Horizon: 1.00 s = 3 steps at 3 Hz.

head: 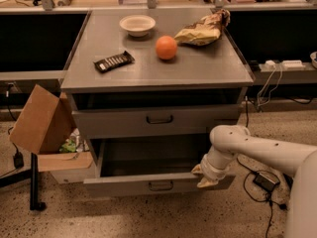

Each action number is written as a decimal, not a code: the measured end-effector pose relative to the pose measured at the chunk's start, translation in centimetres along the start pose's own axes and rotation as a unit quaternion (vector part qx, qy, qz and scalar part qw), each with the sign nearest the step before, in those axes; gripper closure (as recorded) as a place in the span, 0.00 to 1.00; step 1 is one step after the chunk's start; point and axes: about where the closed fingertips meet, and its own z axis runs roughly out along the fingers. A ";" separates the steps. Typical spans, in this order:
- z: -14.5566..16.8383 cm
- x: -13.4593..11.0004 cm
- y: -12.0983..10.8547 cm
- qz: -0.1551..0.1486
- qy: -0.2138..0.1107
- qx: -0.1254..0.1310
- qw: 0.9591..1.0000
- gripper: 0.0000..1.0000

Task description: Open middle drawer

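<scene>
The middle drawer (pixel 124 186) is pulled well out of the grey cabinet, low near the floor. Its flat grey front has a small dark handle (pixel 161 185) at the centre, and its shallow grey tray (pixel 148 157) looks empty. My gripper (pixel 205 176) sits at the right end of this drawer's front edge, touching its top rim, with the white arm (pixel 257 150) reaching in from the right. Above it, another grey drawer (pixel 114 123) with a dark handle stands only slightly out.
The cabinet top (pixel 198 66) holds a white bowl (pixel 137 24), an orange (pixel 166 47), a crumpled chip bag (pixel 203 29) and a dark snack bar (pixel 114 61). A cardboard box (pixel 42 120) stands at the left beside a black post (pixel 33 182). Cables (pixel 265 180) lie on the floor at the right.
</scene>
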 end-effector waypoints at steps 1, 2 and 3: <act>-0.2 -0.2 0.2 -0.002 -0.001 -0.003 1.000 1.00; -0.3 -0.2 0.1 -0.002 -0.001 -0.003 1.000 1.00; -0.1 -1.0 1.8 -0.014 -0.008 -0.015 1.000 1.00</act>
